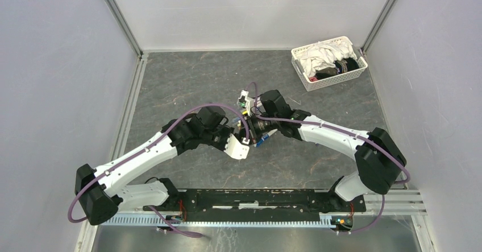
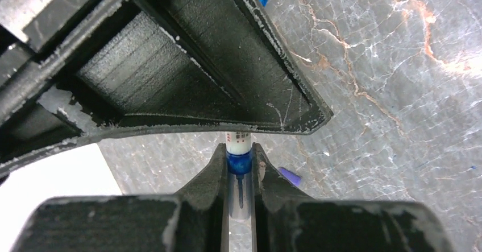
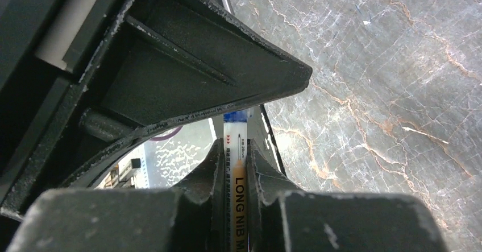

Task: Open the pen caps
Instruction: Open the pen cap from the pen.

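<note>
Both claws clamped on one pen above the middle of the table.

The right claw (image 3: 234, 149) is closed tight on the pen (image 3: 237, 178), pinching its white and yellow barrel where the words LONG NIB are printed. The left claw (image 2: 239, 152) faces it and is pinched shut on the same pen's blue end (image 2: 239, 162), with a dark thin tip showing between its fingers. I cannot tell whether a clear cap still covers that tip. The two claws nearly touch, nose to nose, over the grey marbled table (image 1: 187, 81). A loose blue cap (image 2: 290, 176) lies on the table just beside the left claw. A white basket (image 1: 328, 61) of cloths sits well apart in the far right corner.
</note>
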Action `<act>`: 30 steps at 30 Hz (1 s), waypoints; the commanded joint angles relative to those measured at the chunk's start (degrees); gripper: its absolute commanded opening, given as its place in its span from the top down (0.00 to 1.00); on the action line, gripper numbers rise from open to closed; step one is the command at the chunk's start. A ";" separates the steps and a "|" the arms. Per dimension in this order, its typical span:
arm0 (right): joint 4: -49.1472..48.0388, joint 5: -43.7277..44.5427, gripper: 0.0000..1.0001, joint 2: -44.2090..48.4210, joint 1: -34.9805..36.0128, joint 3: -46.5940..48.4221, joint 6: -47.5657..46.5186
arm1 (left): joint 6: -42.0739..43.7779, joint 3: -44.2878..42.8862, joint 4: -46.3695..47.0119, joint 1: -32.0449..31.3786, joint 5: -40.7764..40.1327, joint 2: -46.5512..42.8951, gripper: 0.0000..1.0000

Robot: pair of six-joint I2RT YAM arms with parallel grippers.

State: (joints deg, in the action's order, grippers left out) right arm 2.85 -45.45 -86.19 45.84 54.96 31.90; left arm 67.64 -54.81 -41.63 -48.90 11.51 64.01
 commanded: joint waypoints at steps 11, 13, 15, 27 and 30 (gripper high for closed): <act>-0.61 -5.86 1.00 -1.15 0.11 4.09 -0.97 | 8.06 -3.35 0.49 -1.72 -0.08 0.41 0.61; -1.51 -5.92 1.00 -1.26 0.05 3.86 -0.23 | 8.38 -3.46 0.47 -1.72 -0.50 0.33 0.63; -2.38 -6.30 1.00 -1.41 0.02 3.83 0.60 | 8.90 -3.30 0.49 -1.72 -0.78 0.06 0.63; -4.53 -7.61 1.00 -3.10 -1.49 4.09 2.25 | 10.95 -3.60 0.32 -1.90 -0.65 -0.96 0.98; -4.23 -8.10 1.00 -3.90 -1.91 4.12 1.95 | 11.69 -3.54 0.09 -1.90 -1.24 -0.68 0.98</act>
State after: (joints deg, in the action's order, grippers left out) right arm 0.10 -51.42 -88.58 44.53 56.99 33.65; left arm 75.00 -56.29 -41.82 -50.24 9.74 64.07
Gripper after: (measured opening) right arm 0.164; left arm 0.187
